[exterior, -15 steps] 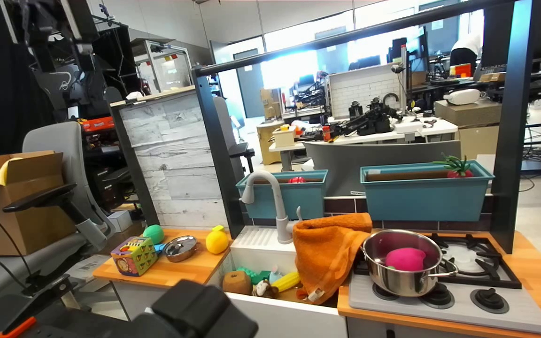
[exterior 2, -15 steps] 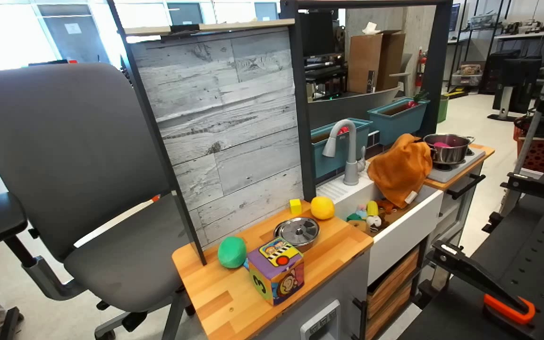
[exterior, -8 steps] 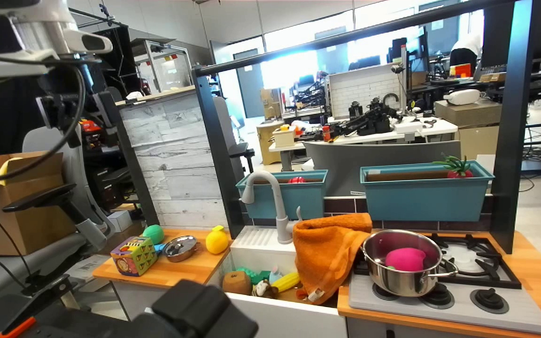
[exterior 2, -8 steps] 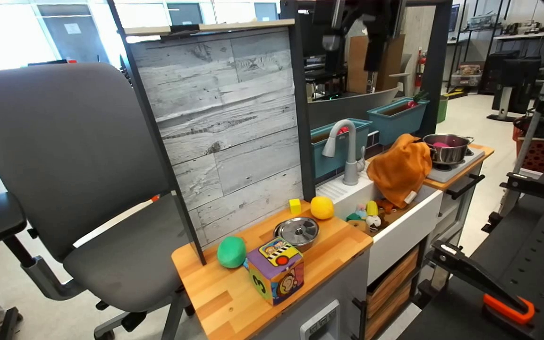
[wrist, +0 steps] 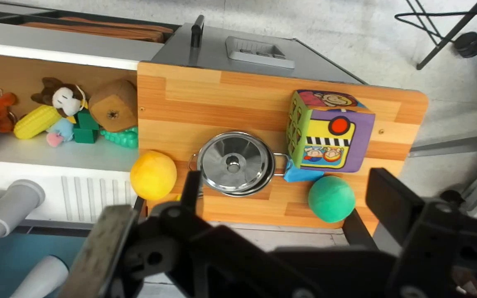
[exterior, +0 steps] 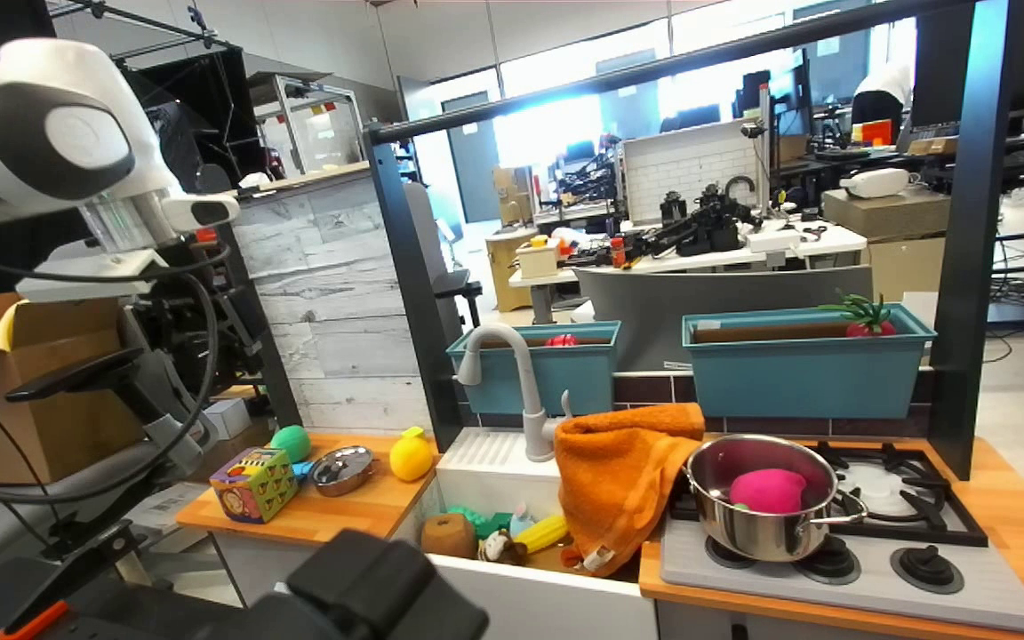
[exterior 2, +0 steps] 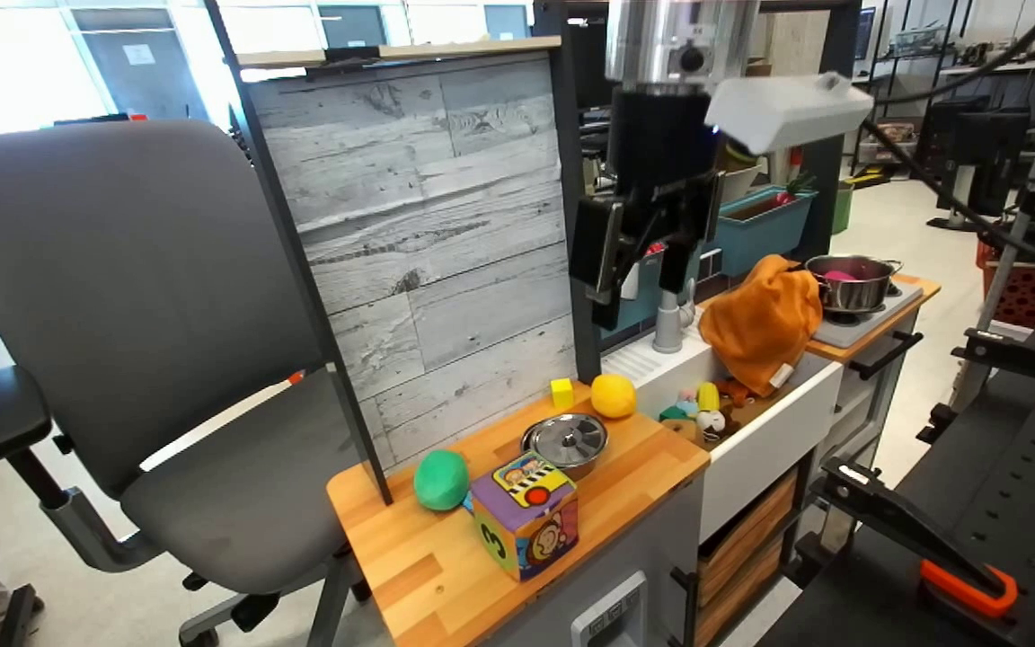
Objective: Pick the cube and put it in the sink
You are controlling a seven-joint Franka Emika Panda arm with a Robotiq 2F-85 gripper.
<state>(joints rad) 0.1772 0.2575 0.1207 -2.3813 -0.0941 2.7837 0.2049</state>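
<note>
Black claw [wrist: 290,193]: spread wide, holding nothing, hangs well above the table [wrist: 205,103].
Printed cube [wrist: 331,132]: on the table near the green ball [wrist: 331,198]; pick not done.
White sink [exterior: 556,597]: other toys [wrist: 112,105] inside, cube not; looks like reach, grasp, carry, release all remain.
Steel pot [exterior: 754,536]: in both exterior views, not the wrist view.

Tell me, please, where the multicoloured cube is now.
In the wrist view, the multicoloured cube sits right of centre on the wooden worktop, right of the lidded pan and near the green ball.
</note>
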